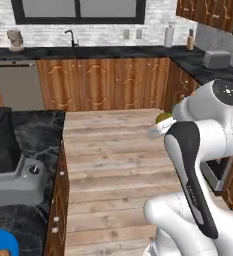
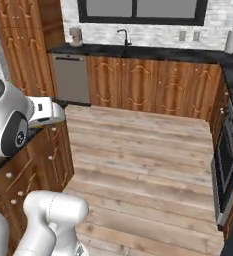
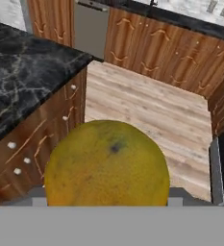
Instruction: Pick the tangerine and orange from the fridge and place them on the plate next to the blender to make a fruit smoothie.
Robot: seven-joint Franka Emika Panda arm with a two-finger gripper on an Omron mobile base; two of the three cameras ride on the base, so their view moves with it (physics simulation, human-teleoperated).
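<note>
Wooden flooring stretches between dark marble counters. Over the floor, right of the blender (image 1: 0, 145), the gripper (image 3: 107, 199) is clenched on 1 orange (image 3: 107, 161), carried high to clear the counter edge. Beside the blender's base, toward the robot, waits the blue plate (image 1: 0, 243).

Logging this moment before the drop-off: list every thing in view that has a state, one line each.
Gripper: shut on the fruit, hanging over the wooden floor beside the counter.
Yellow-orange fruit: held in the gripper, off any surface.
Blue plate: on the dark counter near the blender, something orange on its edge.
Blender: upright on the counter.
Dishwasher: door closed.
Cabinet doors: closed.
</note>
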